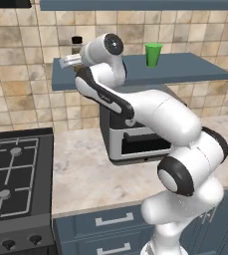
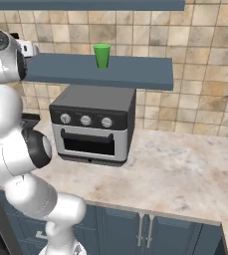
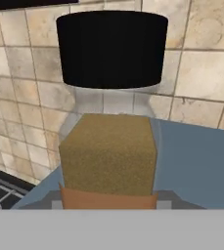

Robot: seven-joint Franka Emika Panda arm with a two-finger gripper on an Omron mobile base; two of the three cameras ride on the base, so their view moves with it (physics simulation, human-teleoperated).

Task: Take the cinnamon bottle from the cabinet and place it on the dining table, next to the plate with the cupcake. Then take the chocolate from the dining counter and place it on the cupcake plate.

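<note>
The cinnamon bottle (image 1: 76, 44) stands upright at the left end of the slate-blue shelf board, the cabinet (image 1: 185, 69). Its black cap rises just above my hand. My gripper (image 1: 70, 60) is right at the bottle's lower part. In the hand view the bottle (image 3: 108, 156) is very close, with brown contents, an orange label and the black cap above, and the shelf (image 3: 196, 161) lies under it. My fingertips are hidden, so I cannot tell whether they are open or shut. The dining table, plate, cupcake and chocolate are out of view.
A green cup (image 1: 153, 55) stands further right on the shelf (image 2: 110, 74). Under the shelf sits a toaster oven (image 1: 135, 142) on the beige counter (image 1: 80, 174). A black stove (image 1: 16, 174) lies to the left. A tiled wall is behind.
</note>
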